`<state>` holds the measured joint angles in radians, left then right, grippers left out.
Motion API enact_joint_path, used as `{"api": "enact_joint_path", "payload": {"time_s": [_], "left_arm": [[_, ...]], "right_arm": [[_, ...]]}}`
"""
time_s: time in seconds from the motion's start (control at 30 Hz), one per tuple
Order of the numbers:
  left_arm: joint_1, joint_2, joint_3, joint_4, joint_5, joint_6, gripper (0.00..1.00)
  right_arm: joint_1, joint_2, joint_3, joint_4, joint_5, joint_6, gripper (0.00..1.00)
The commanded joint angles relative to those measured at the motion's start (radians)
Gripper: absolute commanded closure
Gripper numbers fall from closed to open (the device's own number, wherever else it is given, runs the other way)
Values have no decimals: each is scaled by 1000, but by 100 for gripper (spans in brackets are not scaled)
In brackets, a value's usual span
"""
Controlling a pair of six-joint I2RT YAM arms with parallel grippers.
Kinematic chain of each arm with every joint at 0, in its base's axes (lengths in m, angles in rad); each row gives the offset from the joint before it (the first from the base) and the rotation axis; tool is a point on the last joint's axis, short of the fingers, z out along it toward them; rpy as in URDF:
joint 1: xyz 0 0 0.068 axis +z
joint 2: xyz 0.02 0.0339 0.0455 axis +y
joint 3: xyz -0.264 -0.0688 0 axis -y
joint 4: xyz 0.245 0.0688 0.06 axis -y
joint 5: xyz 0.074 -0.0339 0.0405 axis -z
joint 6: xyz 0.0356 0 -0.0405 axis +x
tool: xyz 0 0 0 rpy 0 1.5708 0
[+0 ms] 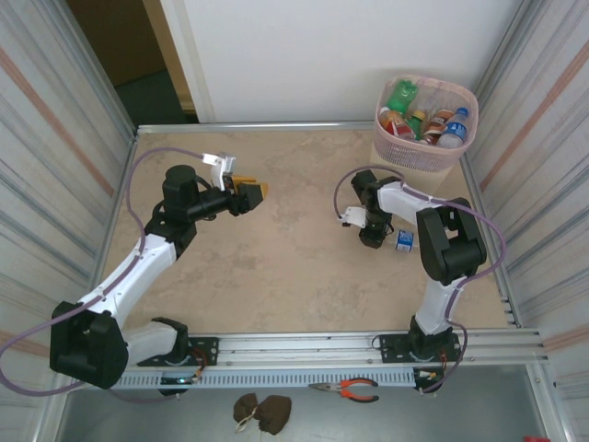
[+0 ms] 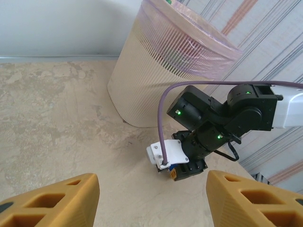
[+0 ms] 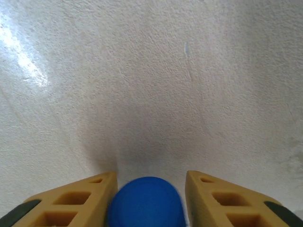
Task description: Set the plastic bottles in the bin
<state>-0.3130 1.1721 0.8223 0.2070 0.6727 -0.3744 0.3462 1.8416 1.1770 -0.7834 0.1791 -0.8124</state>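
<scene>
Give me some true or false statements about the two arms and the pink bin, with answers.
1. The bin holds several bottles. True.
2. The left gripper grips a bottle. False: it is open and empty.
3. A blue cap sits between the fingers of the right gripper. True.
4. The bin lies on its side. False: it stands upright in the far right corner.
5. Pliers lie beside the bin. False: they lie below the arms' base rail.

Labels on bottles [image 1: 446, 120] too small, nothing legible
</scene>
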Motion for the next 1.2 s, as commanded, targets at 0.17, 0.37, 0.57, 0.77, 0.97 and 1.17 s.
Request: {"api": "enact_joint_path", "payload": {"time_s": [0.17, 0.37, 0.57, 0.77, 0.97, 1.17], "left_arm": [[8, -31, 0, 2, 16, 11, 38], [6, -26, -1, 6, 15, 6, 38], [7, -29, -1, 6, 14, 5, 38], [7, -28, -6, 12, 13, -3, 39], [6, -29, -9, 14, 11, -5, 39], [8, -30, -8, 23, 13, -11, 39]], "right_arm": [[-16, -74, -7, -1, -37, -12, 75], [-55, -184, 10, -19, -255, 42, 76], [-107, -299, 43, -27, -539, 117, 76], [-189, -396, 74, 23, -882, 240, 75], [-268, -486, 78, 244, -1103, 541, 78], [-302, -559, 73, 567, -1083, 953, 80]]}}
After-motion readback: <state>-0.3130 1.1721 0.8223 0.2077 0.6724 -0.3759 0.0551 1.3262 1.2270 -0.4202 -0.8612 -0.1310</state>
